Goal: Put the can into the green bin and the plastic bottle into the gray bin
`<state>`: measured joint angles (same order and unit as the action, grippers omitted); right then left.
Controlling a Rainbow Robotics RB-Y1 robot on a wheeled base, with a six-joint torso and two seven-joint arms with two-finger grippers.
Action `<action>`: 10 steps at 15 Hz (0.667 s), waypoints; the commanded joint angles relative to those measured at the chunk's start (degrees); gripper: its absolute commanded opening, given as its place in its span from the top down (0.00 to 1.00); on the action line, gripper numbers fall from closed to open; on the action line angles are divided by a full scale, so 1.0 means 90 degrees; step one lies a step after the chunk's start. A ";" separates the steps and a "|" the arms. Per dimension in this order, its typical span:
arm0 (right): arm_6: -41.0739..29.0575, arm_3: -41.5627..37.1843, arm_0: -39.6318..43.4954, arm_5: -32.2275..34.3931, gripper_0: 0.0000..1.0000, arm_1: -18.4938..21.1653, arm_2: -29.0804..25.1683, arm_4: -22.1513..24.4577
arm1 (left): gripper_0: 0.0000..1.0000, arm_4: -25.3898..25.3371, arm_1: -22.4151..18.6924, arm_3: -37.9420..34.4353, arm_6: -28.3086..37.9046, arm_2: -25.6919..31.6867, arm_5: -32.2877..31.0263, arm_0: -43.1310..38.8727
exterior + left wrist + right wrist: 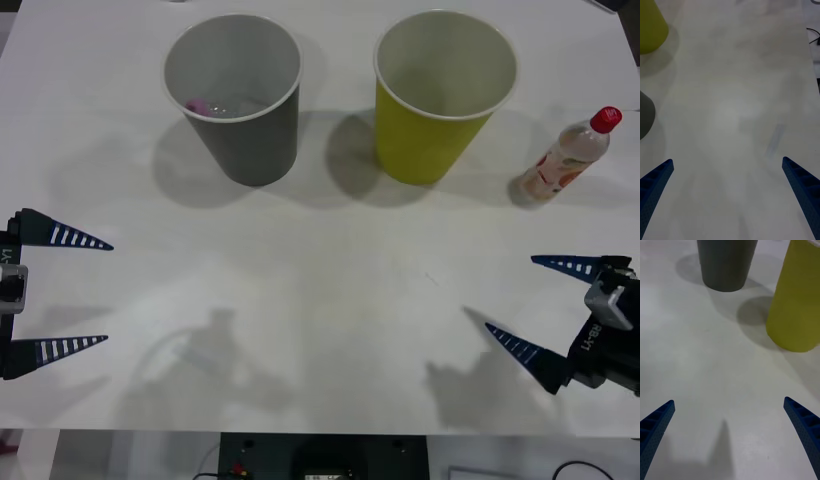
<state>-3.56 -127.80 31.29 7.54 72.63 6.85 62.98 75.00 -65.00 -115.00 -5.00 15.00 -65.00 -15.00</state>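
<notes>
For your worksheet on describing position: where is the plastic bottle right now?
In the front view the plastic bottle stands on the table's far right, upright, just right of the green bin and beyond the open right tool.

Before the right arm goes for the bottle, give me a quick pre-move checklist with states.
1. Right gripper open, nothing held: ok.
2. Plastic bottle free on the white table, to the right of the green bin, apart from it: ok.
3. Bottle upright: ok, it stands on its base, red cap pointing up.
4. Gray bin upright, mouth open: ok. Something pink lies inside; what it is, cannot tell.
5. Left gripper open at the left table edge, off the path: ok.
6. Can placed in green bin: cannot tell.
</notes>
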 commanded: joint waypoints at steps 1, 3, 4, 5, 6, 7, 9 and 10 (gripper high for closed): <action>-0.0083 -0.0272 -0.0029 -0.1570 0.00 0.0260 0.0753 -0.0065 | 0.00 0.0000 0.0000 0.0000 0.0000 0.0000 0.0000 0.0000; -0.0180 -0.0380 -0.0156 -0.2479 0.00 0.0319 0.1290 -0.0074 | 0.00 0.0000 0.0000 0.0000 0.0000 0.0000 0.0000 0.0000; -0.0249 -0.0409 -0.0254 -0.2889 0.00 0.0319 0.1534 -0.0074 | 0.00 0.0000 0.0000 0.0000 0.0000 0.0000 0.0000 0.0000; -0.0405 -0.0409 -0.0332 -0.3221 0.00 0.0309 0.1729 -0.0045 | 0.00 0.0000 0.0000 0.0000 0.0000 0.0000 0.0000 0.0000; -0.0786 -0.0409 -0.0429 -0.3641 0.00 0.0319 0.1983 0.0180 | 0.00 0.0000 0.0000 0.0000 0.0000 0.0000 0.0000 0.0000; -0.1196 -0.0409 -0.0527 -0.4061 0.00 0.0319 0.2257 0.0355 | 0.00 0.0000 0.0000 0.0000 0.0000 0.0000 0.0000 0.0000; -0.1870 -0.0389 -0.0771 -0.4715 0.00 0.0338 0.2735 0.0600 | 0.00 0.0000 0.0000 0.0000 0.0000 0.0000 0.0000 0.0000; -0.2114 -0.0360 -0.0879 -0.4998 0.00 0.0328 0.2940 0.0658 | 0.00 0.0000 0.0000 0.0000 0.0000 0.0000 0.0000 0.0000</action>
<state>-20.96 -131.24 24.11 -35.63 75.64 31.97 68.44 75.00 -65.00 -115.00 -5.00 15.00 -65.00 -15.00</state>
